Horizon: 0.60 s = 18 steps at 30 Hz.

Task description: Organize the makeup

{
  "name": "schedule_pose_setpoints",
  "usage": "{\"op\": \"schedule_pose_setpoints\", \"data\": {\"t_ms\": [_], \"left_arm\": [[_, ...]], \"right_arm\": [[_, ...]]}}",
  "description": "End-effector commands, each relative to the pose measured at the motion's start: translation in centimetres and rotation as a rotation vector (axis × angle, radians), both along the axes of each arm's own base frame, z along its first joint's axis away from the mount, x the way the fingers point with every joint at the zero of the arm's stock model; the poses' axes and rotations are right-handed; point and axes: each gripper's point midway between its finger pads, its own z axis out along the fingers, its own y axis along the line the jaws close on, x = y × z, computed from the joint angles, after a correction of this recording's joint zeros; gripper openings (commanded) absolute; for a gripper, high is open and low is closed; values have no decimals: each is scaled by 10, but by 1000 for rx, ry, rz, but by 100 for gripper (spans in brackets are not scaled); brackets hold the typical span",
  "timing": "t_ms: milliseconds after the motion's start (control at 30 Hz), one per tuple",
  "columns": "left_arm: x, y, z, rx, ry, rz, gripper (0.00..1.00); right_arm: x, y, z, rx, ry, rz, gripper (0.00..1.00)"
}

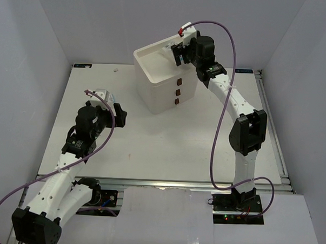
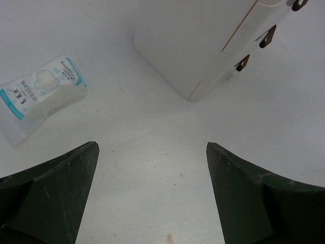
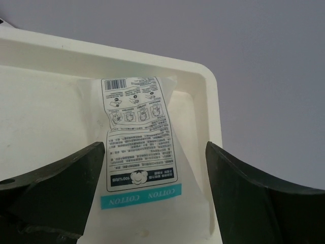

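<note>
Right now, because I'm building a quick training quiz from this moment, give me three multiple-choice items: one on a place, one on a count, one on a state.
1. Where does the cotton packet below the right gripper lie?
A) on the bare table
B) in a pulled-out drawer
C) in the open top of the cream drawer box

2. How many dark pull tabs show on the box front?
A) three
B) one
C) five

3. How is the left gripper?
A) shut on a packet
B) open, empty
C) shut, empty

Answers:
1 C: the box's raised rim surrounds the packet.
2 A: the top view shows them stacked one above another.
3 B: its fingers stand wide apart with nothing between them.
</note>
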Motion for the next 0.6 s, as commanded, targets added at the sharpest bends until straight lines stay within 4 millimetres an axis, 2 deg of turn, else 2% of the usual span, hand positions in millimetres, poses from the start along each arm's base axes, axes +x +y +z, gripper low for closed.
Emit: {"op": "schedule_pose_setpoints", "data": {"t_ms": [0,33,100,133,233,300,367,433,533,567], "left_arm": [[5,8,-11,-26,43,66,98],[7,9,-14,-35,58,77,98],[12,9,-24,-62,110,90,98],[14,10,-28,-76,130,103,98],[25,19,-48,-150,222,138,98],[32,21,-55,-244,277,148,98],[44,34,-69,-306,353,206,98],[49,34,-82,-392,454,263,98],[67,52,-101,-508,578,472,98],[72,58,-104,-528,591,537,98]], "right_arm": [[-6,-15,80,62,-179,-48,89],[-9,-18,86,67,-186,-58,89],[-29,-29,115,89,-222,-63,90],[-38,-33,122,94,-228,-59,90],[-79,-38,126,72,-222,64,96],[-116,-46,103,47,-176,143,90],[-149,-50,96,52,-161,223,90],[-173,-52,39,25,-53,303,90],[-232,-52,-20,15,45,478,90],[-246,-52,-33,13,60,527,90]]}}
